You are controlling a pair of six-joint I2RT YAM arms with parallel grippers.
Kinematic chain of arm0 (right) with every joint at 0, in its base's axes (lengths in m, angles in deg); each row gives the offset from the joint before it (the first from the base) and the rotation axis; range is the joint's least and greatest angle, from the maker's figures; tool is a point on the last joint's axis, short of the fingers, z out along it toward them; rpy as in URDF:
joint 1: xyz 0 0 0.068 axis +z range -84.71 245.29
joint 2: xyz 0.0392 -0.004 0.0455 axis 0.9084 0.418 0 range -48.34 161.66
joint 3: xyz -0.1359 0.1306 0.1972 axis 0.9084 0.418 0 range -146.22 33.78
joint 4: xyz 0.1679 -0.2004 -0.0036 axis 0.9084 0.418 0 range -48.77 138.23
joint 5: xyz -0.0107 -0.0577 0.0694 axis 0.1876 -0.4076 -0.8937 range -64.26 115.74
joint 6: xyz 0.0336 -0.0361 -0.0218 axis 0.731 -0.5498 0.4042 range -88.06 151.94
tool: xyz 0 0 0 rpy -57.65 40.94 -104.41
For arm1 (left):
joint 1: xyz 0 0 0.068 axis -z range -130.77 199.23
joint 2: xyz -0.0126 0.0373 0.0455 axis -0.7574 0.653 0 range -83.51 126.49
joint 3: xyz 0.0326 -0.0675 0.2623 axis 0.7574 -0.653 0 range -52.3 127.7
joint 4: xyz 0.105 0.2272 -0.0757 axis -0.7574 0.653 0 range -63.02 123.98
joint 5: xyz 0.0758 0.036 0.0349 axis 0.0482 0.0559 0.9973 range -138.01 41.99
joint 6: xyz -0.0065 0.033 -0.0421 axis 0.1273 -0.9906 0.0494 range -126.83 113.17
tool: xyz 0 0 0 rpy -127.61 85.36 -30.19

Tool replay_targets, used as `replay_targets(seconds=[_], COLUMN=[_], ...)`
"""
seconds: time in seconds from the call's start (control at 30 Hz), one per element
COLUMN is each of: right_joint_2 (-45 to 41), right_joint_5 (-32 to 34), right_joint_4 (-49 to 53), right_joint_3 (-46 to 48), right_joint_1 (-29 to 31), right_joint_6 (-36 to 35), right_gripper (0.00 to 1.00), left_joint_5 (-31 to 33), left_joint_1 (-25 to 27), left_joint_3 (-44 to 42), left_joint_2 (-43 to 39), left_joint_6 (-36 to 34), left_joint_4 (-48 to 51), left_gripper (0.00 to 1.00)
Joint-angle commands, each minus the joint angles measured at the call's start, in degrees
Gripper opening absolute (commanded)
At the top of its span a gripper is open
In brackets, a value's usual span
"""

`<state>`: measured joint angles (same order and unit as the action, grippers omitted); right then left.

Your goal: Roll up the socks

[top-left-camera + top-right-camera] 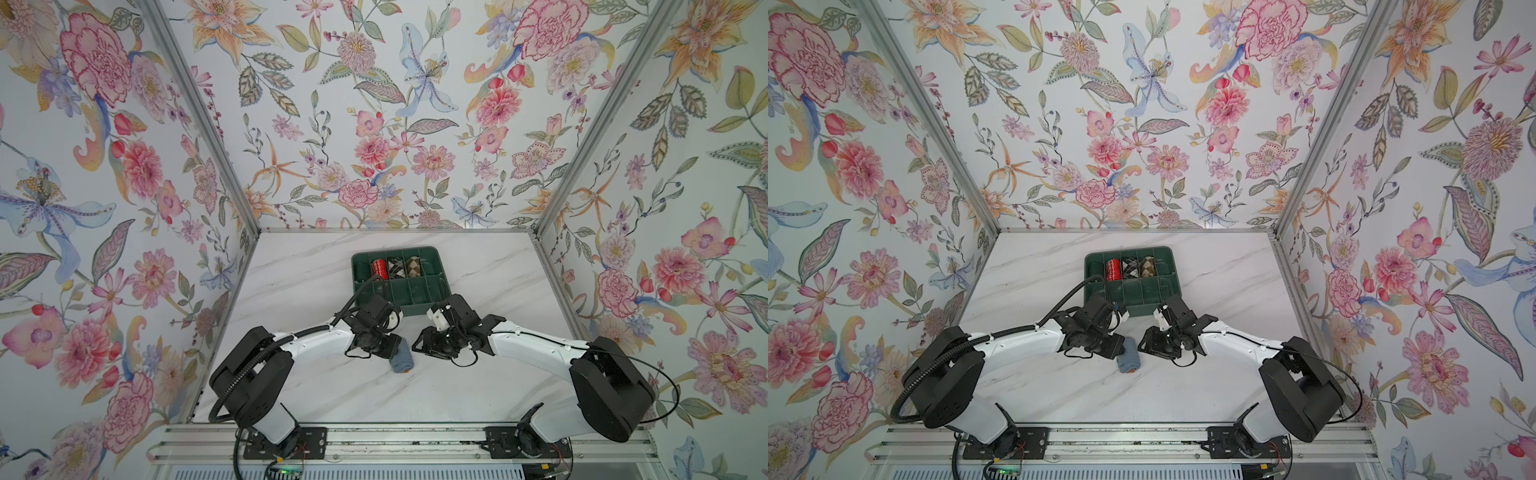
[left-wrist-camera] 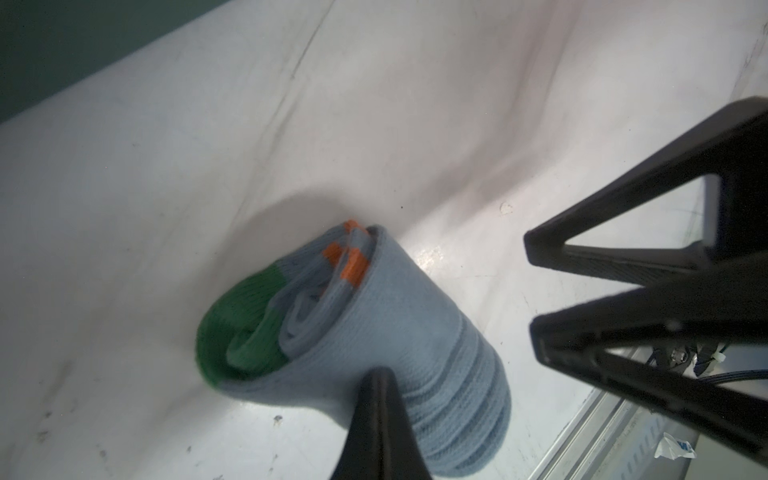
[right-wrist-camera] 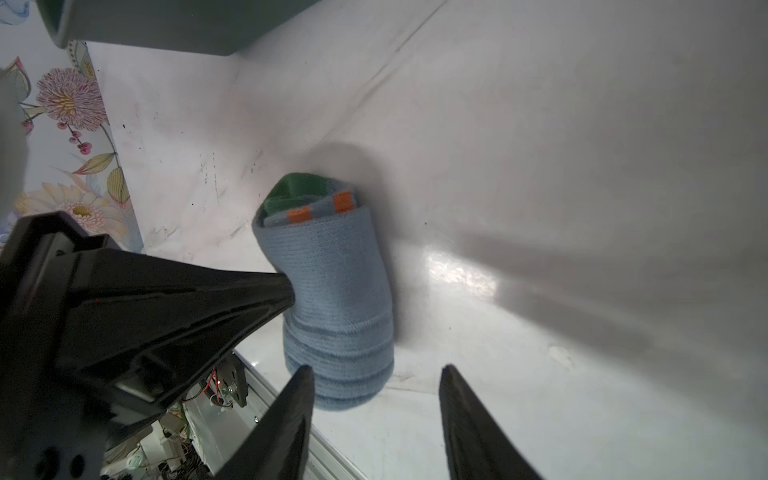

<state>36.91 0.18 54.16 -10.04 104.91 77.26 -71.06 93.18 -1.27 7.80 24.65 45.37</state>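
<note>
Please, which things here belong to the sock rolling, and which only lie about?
For the job: grey-blue socks, rolled; left gripper, shut, tip on the roll; right gripper, open.
Lying about: green tray; red sock bundle, black-white argyle bundle, brown argyle bundle inside it.

Both arms angled inward from bases low in both top views, elbows out, wrists close together near the middle.

Left arm [image 1: 316,340]: white forearm slanted toward centre, wrist bent downward. Left gripper [image 2: 376,374]: jaws pressed together with no gap between them, tip pointing down and toward the right arm's side.

Right arm [image 1: 532,347]: mirrored pose, forearm slanted in, wrist low. Right gripper [image 3: 376,370]: jaws apart, a clear gap between its two fingers [image 3: 291,428], tips aimed downward.

The two grippers faced each other, near but not touching.
</note>
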Motion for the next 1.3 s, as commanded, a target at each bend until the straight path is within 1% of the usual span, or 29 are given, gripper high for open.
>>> replay_targets(seconds=[0.0,0.33,0.53,0.83,1.27], right_joint_2=[1.41,5.54,8.82,11.84,14.06], right_joint_5=[-2.63,-5.23,-6.15,-6.26,-6.26], right_joint_4=[-3.92,-10.01,-12.88,-14.15,-16.04], right_joint_3=[1.05,1.46,1.27,-0.38,-1.70], right_joint_1=[0.11,1.23,2.13,4.02,5.11], right_joint_6=[1.30,2.91,3.43,3.83,4.55], right_gripper=[0.51,0.53,0.55,0.55,0.55], left_joint_5=[2.13,2.04,1.92,1.34,0.02], left_joint_1=[-0.74,-1.17,-1.46,-2.06,-2.80], left_joint_3=[-1.35,-1.89,-2.03,-2.94,-4.61], left_joint_2=[0.32,-0.21,-0.25,-0.60,-1.04], left_joint_6=[-1.25,-1.33,-1.50,-1.60,-1.51], left_joint_4=[3.11,2.82,2.85,2.27,0.99], left_gripper=[0.00,0.00,0.00,0.00,0.00])
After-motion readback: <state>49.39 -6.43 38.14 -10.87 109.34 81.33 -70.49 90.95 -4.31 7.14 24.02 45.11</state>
